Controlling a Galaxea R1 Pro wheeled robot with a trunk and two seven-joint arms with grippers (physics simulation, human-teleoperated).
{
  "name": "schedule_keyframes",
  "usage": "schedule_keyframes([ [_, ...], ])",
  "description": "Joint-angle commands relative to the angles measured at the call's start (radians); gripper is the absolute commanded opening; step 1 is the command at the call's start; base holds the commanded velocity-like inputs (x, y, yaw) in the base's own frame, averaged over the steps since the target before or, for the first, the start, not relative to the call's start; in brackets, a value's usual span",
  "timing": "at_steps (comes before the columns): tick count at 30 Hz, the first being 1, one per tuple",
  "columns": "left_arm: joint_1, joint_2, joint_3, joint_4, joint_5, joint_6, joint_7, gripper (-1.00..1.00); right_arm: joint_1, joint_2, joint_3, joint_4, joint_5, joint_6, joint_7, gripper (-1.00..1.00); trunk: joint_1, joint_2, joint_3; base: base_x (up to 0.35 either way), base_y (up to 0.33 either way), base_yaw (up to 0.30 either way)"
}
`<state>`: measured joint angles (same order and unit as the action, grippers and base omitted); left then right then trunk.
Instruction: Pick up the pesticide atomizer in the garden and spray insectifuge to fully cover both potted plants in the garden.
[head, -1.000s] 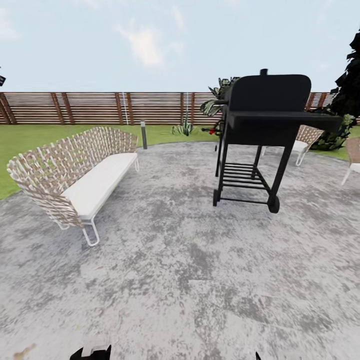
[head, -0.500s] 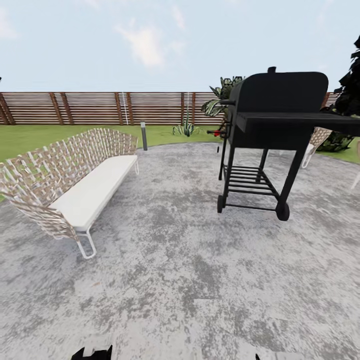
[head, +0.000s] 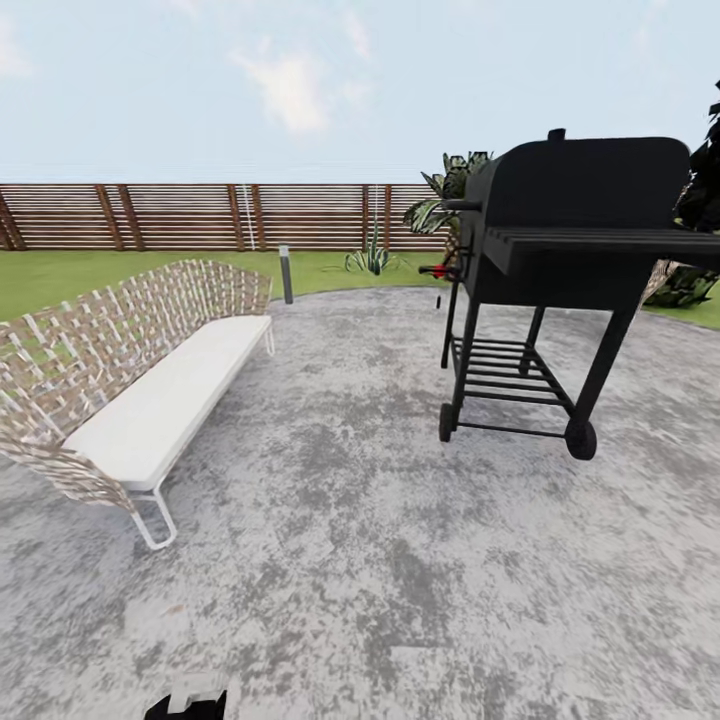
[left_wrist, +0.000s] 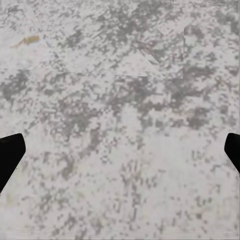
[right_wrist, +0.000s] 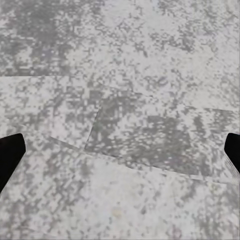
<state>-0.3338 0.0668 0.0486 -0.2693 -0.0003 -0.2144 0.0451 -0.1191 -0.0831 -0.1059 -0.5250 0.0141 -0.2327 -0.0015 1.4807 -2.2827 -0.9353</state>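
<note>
I stand on the round grey patio (head: 360, 520) of the garden. The pesticide atomizer is out of view. A small low rosette of pointed green leaves (head: 372, 260), apparently one of the potted plants, sits far ahead on the lawn near the wood fence (head: 180, 215). In the left wrist view my left gripper (left_wrist: 120, 150) hangs open over bare paving, its dark fingertips (left_wrist: 10, 155) far apart. My right gripper (right_wrist: 120, 152) is open in the same way above the paving, with nothing between its fingertips (right_wrist: 9, 152).
A woven bench with a white cushion (head: 150, 400) stands at the left. At the right is a black wheeled grill (head: 560, 250), with a leafy plant (head: 445, 195) behind it. A grey bollard lamp (head: 286, 272) stands at the patio's far edge.
The whole view has shifted as the camera moved forward across the patio. The bench and the grill now appear nearer and larger. The grippers look unchanged.
</note>
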Motion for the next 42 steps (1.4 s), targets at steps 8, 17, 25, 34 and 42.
schedule_keyframes([
  [8,-0.001,-0.001,0.003,0.002,-0.001,-0.003,-0.001,1.0,-0.001,0.002,0.0,0.001,0.001,-0.003,0.003,1.0,0.0,0.0,-0.001,0.34,0.0,0.0],
  [17,-0.001,0.002,0.002,0.002,-0.001,-0.003,-0.002,1.0,-0.001,0.002,0.0,0.004,0.002,-0.002,0.001,1.0,0.0,0.0,-0.001,0.34,0.0,0.0],
  [25,-0.001,0.005,0.003,0.001,-0.001,-0.003,-0.001,1.0,-0.001,0.002,0.0,0.002,0.002,-0.003,0.003,1.0,0.0,0.0,-0.001,0.34,0.0,0.0],
  [34,0.0,0.005,0.004,0.001,-0.001,-0.003,-0.001,1.0,-0.001,0.002,0.0,0.001,0.001,-0.003,0.004,1.0,0.0,0.0,-0.001,0.341,0.004,0.0],
  [42,0.0,0.005,0.004,0.001,-0.001,-0.003,0.0,1.0,-0.001,0.002,0.0,0.002,0.002,-0.003,0.006,1.0,0.0,0.0,-0.001,0.338,0.121,0.0],
])
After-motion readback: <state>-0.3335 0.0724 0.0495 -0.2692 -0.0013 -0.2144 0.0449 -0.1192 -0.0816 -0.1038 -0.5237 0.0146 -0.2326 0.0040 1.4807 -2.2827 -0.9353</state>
